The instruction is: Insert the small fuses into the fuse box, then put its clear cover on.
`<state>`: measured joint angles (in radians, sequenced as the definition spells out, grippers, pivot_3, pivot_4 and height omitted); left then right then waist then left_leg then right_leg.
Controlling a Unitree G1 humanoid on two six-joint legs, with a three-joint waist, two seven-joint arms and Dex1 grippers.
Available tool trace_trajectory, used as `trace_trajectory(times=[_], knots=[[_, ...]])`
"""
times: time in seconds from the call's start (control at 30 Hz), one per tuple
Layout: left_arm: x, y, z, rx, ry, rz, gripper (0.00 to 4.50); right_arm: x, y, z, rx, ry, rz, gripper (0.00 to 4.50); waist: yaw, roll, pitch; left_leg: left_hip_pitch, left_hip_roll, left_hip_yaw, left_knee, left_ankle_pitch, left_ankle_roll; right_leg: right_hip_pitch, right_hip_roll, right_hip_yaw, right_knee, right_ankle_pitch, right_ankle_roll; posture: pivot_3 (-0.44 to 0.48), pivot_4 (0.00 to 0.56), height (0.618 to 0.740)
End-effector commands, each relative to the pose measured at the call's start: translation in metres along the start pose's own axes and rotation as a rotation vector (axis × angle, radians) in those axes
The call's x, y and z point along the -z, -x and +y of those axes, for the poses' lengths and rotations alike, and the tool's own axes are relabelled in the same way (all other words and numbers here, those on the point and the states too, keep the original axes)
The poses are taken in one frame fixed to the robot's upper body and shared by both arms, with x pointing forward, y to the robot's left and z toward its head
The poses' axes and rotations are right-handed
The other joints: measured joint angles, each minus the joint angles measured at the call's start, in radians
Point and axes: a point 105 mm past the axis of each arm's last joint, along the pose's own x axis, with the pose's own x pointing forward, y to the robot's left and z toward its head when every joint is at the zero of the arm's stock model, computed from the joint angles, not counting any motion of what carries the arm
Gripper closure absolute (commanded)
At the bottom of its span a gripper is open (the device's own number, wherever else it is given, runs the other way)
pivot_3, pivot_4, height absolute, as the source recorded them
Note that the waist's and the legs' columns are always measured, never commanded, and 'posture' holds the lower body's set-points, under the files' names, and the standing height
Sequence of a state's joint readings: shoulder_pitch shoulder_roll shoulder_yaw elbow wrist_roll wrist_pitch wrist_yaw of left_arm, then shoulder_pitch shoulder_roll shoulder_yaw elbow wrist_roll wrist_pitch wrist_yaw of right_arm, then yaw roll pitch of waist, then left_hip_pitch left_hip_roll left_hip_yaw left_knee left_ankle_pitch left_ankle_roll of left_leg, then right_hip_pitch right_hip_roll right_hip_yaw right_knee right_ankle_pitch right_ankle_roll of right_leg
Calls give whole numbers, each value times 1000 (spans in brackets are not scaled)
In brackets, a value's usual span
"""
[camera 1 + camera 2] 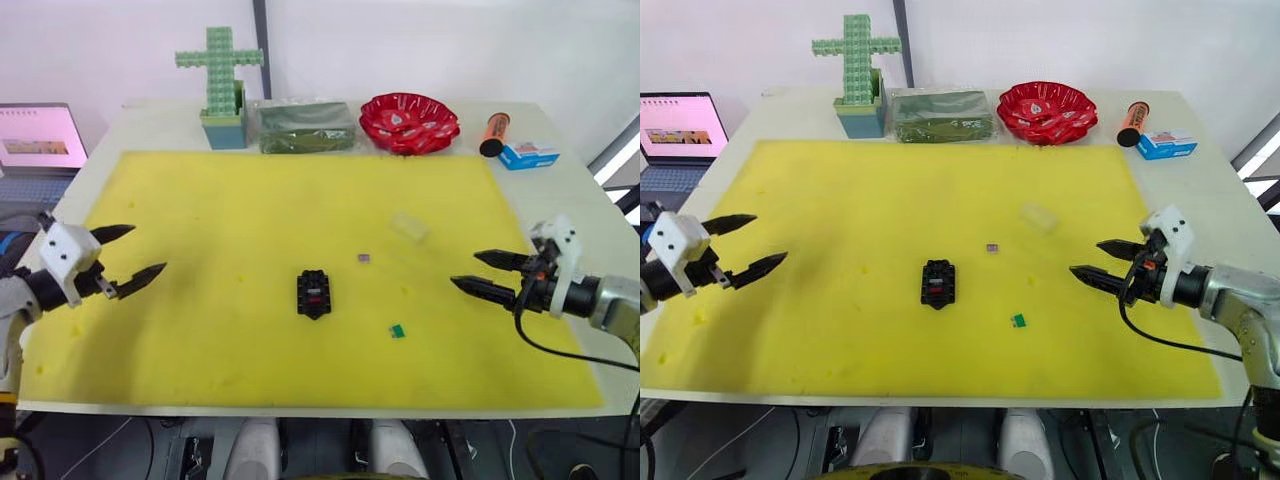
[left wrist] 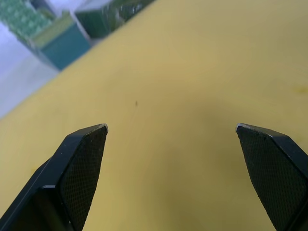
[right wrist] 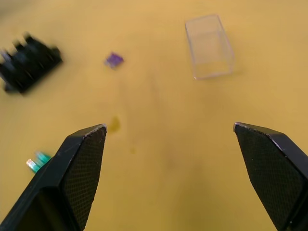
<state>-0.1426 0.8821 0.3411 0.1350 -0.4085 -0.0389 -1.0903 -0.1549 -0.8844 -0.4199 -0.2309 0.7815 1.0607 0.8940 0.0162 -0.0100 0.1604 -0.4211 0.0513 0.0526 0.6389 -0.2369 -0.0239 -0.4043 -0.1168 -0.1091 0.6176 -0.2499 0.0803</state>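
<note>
- Nearest, the green fuse [image 1: 397,330] lies alone on the yellow mat [image 1: 250,210].
- Both the left gripper [image 1: 133,255] and right gripper [image 1: 480,272] hover with fingers spread wide, holding nothing.
- The fuse box [image 1: 313,293] sits mid-mat, something red in its slots, hard to make out.
- Beyond, the purplish fuse [image 1: 364,258]; farther, the clear cover [image 3: 209,46], faint against the mat.

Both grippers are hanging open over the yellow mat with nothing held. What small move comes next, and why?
Probably ease the right gripper toward the green fuse and line its open fingers over it. That fuse lies loose on the yellow mat near this gripper, while the fuse box shows a red fuse seated and the clear cover lies off to the side.
</note>
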Motion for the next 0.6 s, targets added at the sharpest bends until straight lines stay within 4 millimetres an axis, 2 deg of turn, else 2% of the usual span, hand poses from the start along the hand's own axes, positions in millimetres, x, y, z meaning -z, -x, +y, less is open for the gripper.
trace_trajectory(times=[0.03, 0.1, 0.33, 0.6], knots=[[-35, -17, -27, 195, -36, -102, 0, 3, 7, 29, -129, -234, 26, 18, 2, 0, 0, 0, 0, 0, 0, 0, 0, 0, 0, 0, 0, 0, 0, 0, 150, 740], [-47, -24, -41, 267, -34, -142, 0, 10, 9, 40, -171, -313, 52, 18, 0, -1, 0, -1, -1, -1, -1, 0, 0, 0, 0, 0, -1, 0, 0, 0, 150, 740], [-82, -35, -129, 617, -62, -281, 0, 40, 8, 69, -284, -473, 151, 18, -2, 0, 0, 0, -1, 0, -1, 0, 1, 1, 1, 0, 0, 1, 1, 0, 150, 740], [-92, -46, -160, 681, -88, -364, 0, 59, -14, 89, -253, -672, 111, 18, 0, 0, 0, 0, -1, -3, 2, 0, 1, 3, 3, 1, -1, 0, 1, 0, 150, 740]])
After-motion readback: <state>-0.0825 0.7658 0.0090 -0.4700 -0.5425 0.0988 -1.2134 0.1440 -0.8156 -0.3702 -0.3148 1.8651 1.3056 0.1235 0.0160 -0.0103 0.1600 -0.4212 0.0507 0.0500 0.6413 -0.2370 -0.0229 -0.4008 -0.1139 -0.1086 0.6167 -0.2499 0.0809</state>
